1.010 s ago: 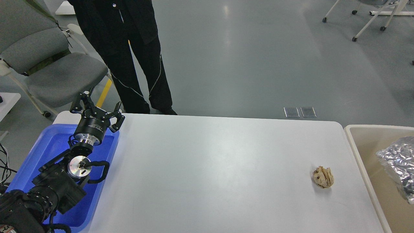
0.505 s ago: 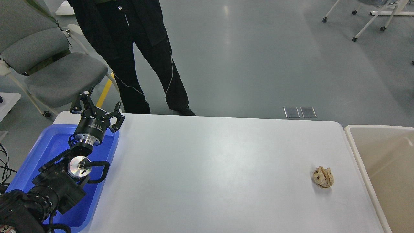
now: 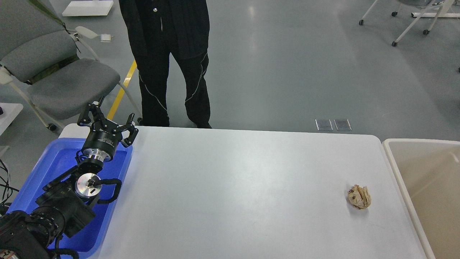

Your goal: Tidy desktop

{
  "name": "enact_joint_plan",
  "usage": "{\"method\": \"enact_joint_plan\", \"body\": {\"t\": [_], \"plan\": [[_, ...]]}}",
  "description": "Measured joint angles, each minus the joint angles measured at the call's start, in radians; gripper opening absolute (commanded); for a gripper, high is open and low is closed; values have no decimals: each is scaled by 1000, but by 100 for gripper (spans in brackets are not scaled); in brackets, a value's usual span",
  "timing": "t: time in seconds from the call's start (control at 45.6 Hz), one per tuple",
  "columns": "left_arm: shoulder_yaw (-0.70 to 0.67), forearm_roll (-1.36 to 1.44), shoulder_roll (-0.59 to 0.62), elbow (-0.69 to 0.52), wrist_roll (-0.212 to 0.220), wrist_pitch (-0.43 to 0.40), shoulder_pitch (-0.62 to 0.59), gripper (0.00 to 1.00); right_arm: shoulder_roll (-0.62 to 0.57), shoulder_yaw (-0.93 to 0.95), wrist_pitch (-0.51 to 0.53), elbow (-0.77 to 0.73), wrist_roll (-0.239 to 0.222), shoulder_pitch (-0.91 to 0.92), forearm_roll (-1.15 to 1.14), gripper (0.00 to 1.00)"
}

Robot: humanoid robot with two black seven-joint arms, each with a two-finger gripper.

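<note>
The desktop (image 3: 237, 187) is a wide white tabletop with rounded corners. A crumpled ball of brown paper (image 3: 359, 196) lies on it near the right edge. My left gripper (image 3: 106, 118) is open and empty, held above the far end of the blue tray (image 3: 32, 190) at the table's left side, far from the paper ball. My right arm and gripper are out of view.
A beige bin (image 3: 424, 201) stands at the table's right edge. A person in black (image 3: 169, 61) stands at the far side of the table. A grey chair (image 3: 54, 72) stands at the back left.
The silver crumpled foil seen in the beige bin a second ago is gone from view. The person has stepped to the right. My left arm has not moved.
</note>
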Motion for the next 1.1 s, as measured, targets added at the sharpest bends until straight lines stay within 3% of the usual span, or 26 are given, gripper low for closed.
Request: {"method": "enact_joint_plan", "body": {"t": [0.241,0.439,0.593,0.768,0.988,1.098], "plan": [[0,0,0,0,0,0,0,100,-113,230,120,114,22,64,3,100],[1,0,0,0,0,0,0,100,-218,430,146,377,30,71,-1,100],[1,0,0,0,0,0,0,100,-269,560,106,607,43,50,-28,100],[1,0,0,0,0,0,0,100,-279,680,24,861,97,2,-107,100],[1,0,0,0,0,0,0,100,-193,810,-100,1049,168,-71,-243,100],[2,0,0,0,0,0,0,100,-123,840,-158,1091,234,-106,-334,100]]}}
